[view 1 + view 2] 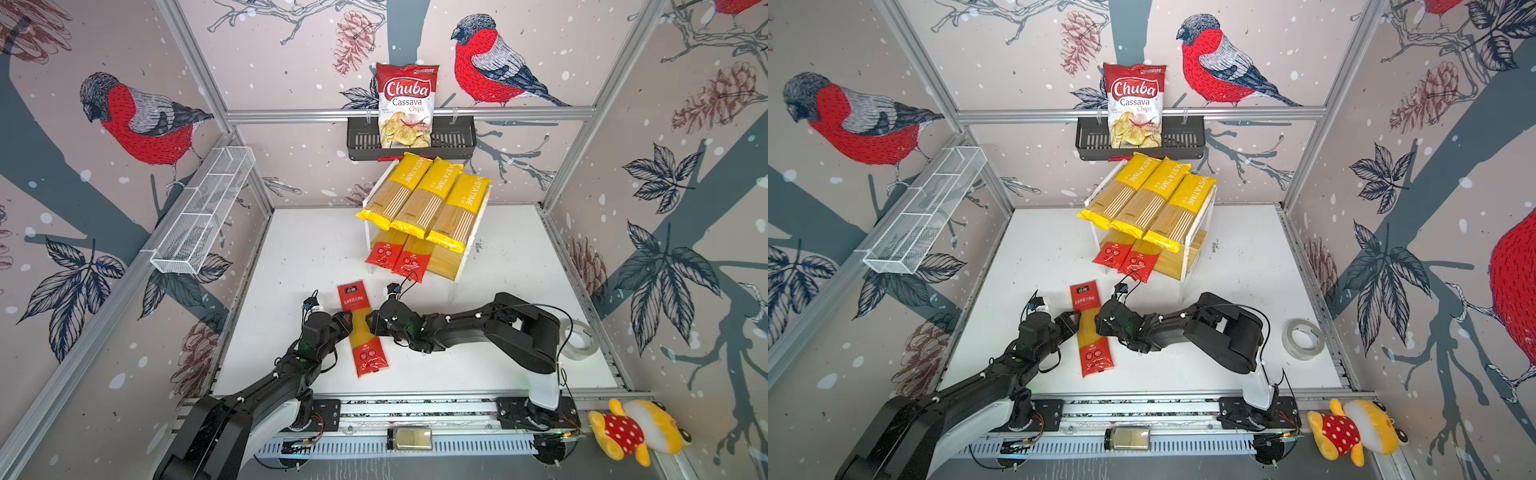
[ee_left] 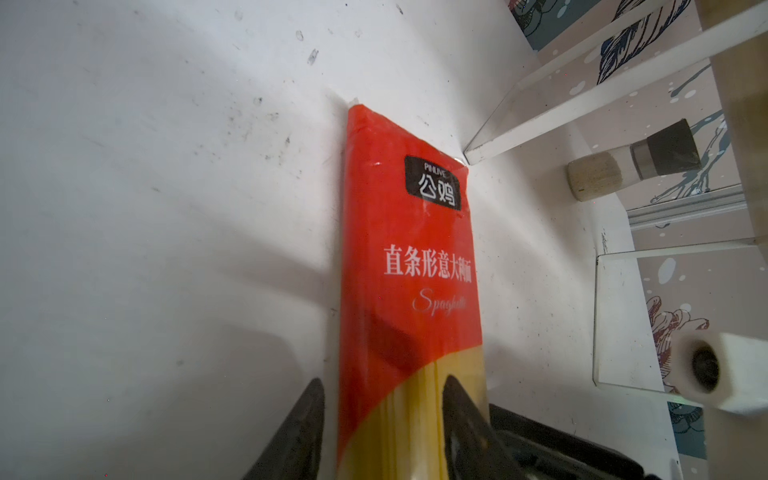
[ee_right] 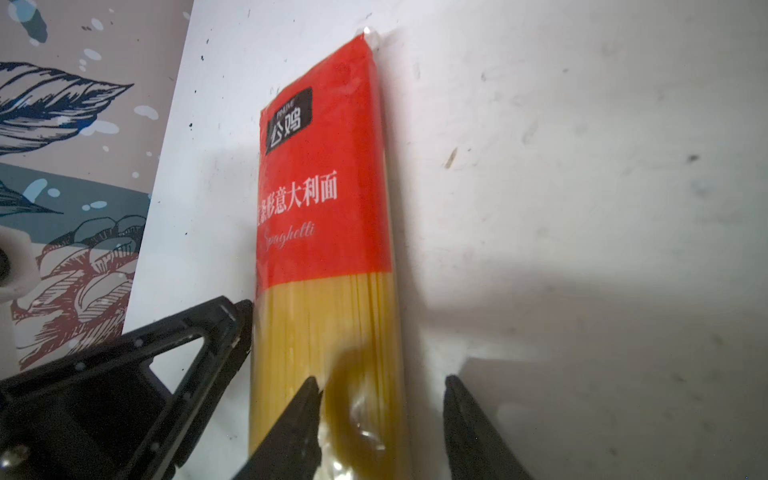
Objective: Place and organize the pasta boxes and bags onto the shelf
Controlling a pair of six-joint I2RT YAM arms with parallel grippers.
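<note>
left tool (image 1: 348, 322), right tool (image 1: 370, 321) beside pack (image 1: 362, 337)

We see a red-and-white Chuba cassava chips bag (image 1: 406, 106) standing upright in a black slotted basket (image 1: 361, 143) that hangs from the rail on the back wall. A white wire mesh tray (image 1: 203, 212) is fixed along the left wall, with nothing visible inside it. On the white surface (image 1: 299, 257), near its right edge, lies a roll of clear tape (image 1: 579, 338). Outside the front right corner lies a yellow plush toy (image 1: 636, 430) (its middle is red with white dots). A small clear jar (image 1: 412, 439) lies on the front rail. The walls around us show red-breasted birds (image 1: 141, 120), pine cones and leaves. In the left wrist view, a clear jar with a dark cap appears.
</note>
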